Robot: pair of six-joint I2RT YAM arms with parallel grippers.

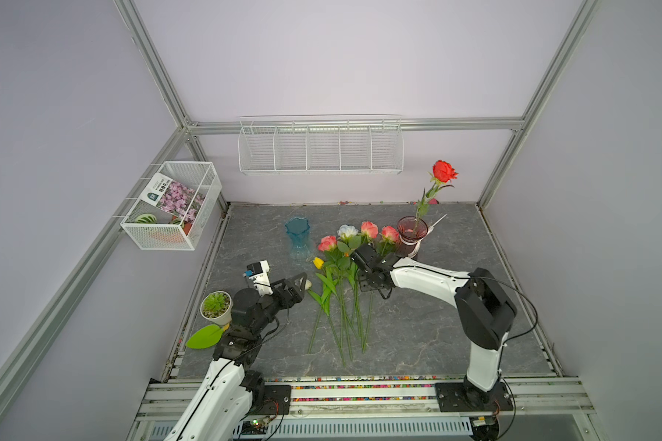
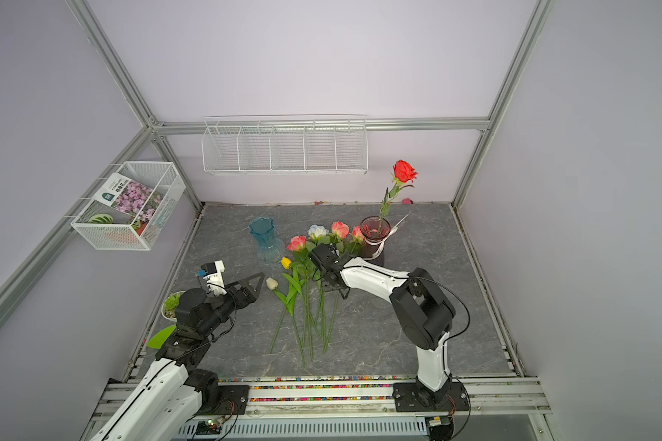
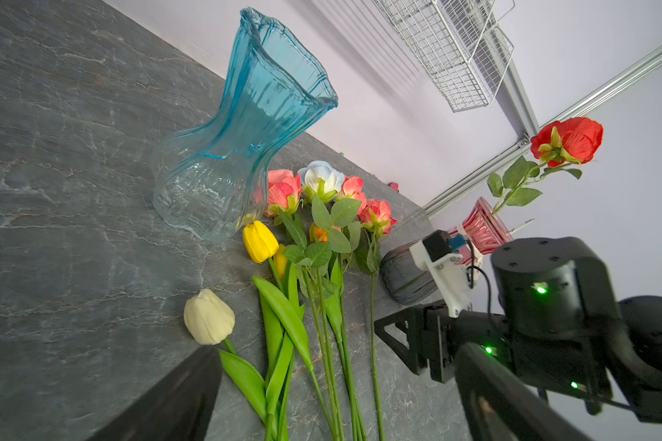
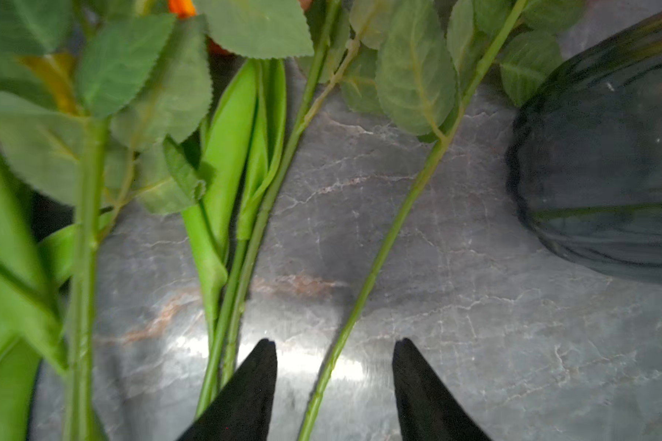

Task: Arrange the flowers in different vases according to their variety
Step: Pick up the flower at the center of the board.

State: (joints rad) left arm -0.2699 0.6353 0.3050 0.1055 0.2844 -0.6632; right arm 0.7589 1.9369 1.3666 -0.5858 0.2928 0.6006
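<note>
Several flowers lie in a bunch on the grey table: coral-pink roses, a white-blue rose, a yellow tulip, a cream tulip and an orange tulip. A red rose stands in the maroon vase. The teal vase stands empty to the left. My right gripper is open, down at the table. Its jaws stand either side of one rose stem beside the maroon vase, not touching it. My left gripper is open and holds nothing, by the cream tulip.
A succulent in a white pot and a green leaf-shaped piece sit at the table's left edge by the left arm. A wire basket with a flower packet hangs on the left wall. A wire rack hangs on the back wall.
</note>
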